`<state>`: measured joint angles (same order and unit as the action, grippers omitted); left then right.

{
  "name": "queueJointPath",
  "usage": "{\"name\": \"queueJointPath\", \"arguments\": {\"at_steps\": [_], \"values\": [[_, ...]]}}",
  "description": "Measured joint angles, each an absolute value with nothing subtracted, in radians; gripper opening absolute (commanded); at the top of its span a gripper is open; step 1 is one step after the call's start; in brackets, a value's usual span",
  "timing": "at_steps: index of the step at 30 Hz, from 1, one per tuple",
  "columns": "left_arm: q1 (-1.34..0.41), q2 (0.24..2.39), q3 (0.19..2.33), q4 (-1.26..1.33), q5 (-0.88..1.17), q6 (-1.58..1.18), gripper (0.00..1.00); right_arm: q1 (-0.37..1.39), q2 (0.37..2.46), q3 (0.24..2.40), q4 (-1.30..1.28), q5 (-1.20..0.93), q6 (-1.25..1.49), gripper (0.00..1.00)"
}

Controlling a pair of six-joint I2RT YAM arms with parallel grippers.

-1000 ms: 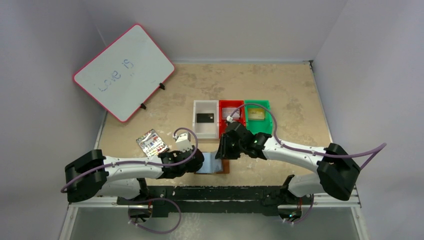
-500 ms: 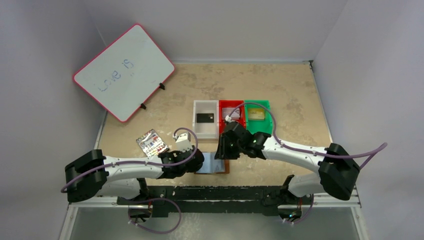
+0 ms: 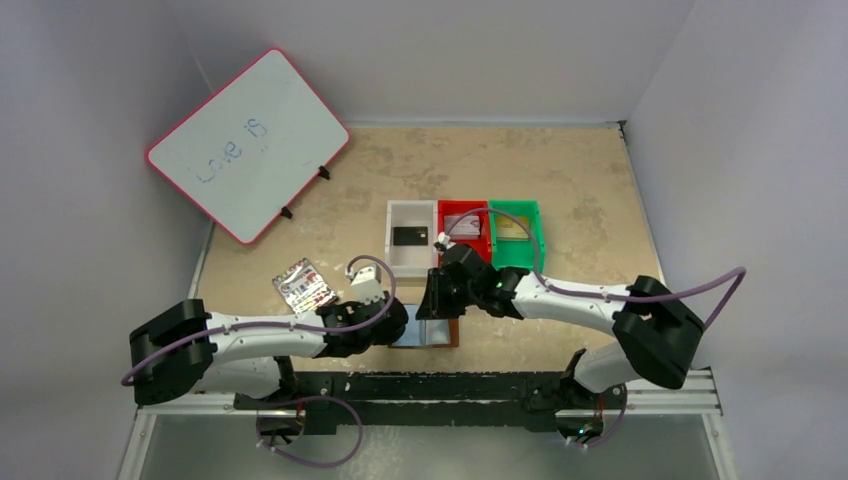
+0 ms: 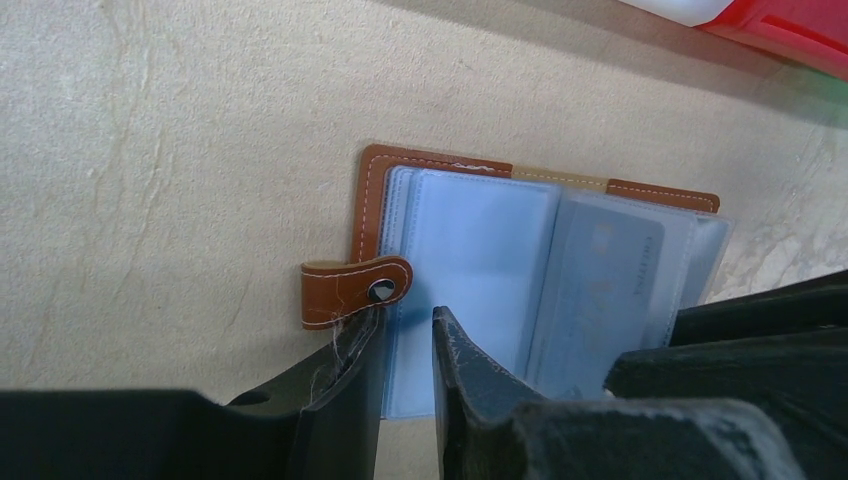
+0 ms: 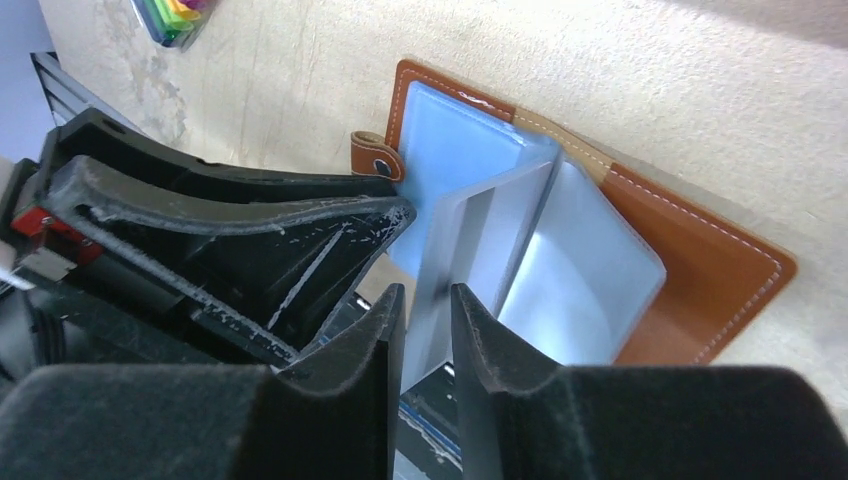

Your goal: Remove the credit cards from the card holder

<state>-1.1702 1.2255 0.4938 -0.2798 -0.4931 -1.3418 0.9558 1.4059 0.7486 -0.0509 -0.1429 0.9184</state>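
Tabletop (image 3: pixel 600 180) of mottled tan, seen from above, with a red-rimmed whiteboard (image 3: pixel 245 140) propped at its far left. Mid-table, a white bin (image 3: pixel 396 258), a red bin (image 3: pixel 446 212) and a green bin (image 3: pixel 536 245) stand in a touching row. A black card (image 3: pixel 410 236), a greyish card (image 3: pixel 466 227) and a gold-tan card (image 3: pixel 512 228) lie one in each.

The brown leather card holder (image 3: pixel 428 333) lies open at the near edge, just in front of the white bin and between the two arms, its fold running away from the bases. The left gripper (image 4: pixel 408 345), on the holder's left, is at the left outer edge of the left-hand sleeves beside the snap tab (image 4: pixel 355 290). The right gripper (image 5: pixel 425 320), on the holder's right, has its fingers pressed together on one clear sleeve (image 5: pixel 480 240) standing upright over the fold.

A pale card (image 4: pixel 605 285) appears to sit in a sleeve right of the fold, its long axis parallel to the fold. That puts it on the right gripper's side, so the right arm is the nearer one to draw it. Which edge of that sleeve is open cannot be told.
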Motion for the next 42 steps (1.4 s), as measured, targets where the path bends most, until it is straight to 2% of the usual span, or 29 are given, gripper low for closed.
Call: {"name": "queueJointPath", "arguments": {"at_steps": [5,9,17,25,31,37,42], "values": [[-1.170,1.211,0.494,-0.308,-0.496,-1.342,0.23,0.956,1.462,0.733,0.030,-0.186,0.920,0.29],[-1.171,1.202,0.494,-0.326,-0.504,-1.342,0.23,0.956,1.481,0.733,0.074,-0.208,0.922,0.37],[-1.172,1.168,0.494,-0.381,-0.533,-1.347,0.24,0.957,1.472,0.730,0.138,-0.241,0.923,0.42],[-1.172,1.102,0.494,-0.437,-0.577,-1.354,0.28,0.957,1.380,0.678,0.133,-0.204,0.953,0.37],[-1.172,1.079,0.494,-0.398,-0.574,-1.333,0.33,0.957,1.353,0.540,0.202,-0.194,1.032,0.34],[-1.172,1.156,0.502,-0.325,-0.528,-1.295,0.33,0.957,1.392,0.409,0.383,-0.204,1.119,0.34],[-1.172,1.245,0.521,-0.316,-0.496,-1.273,0.30,0.957,1.475,0.397,0.516,-0.229,1.150,0.32]]}}
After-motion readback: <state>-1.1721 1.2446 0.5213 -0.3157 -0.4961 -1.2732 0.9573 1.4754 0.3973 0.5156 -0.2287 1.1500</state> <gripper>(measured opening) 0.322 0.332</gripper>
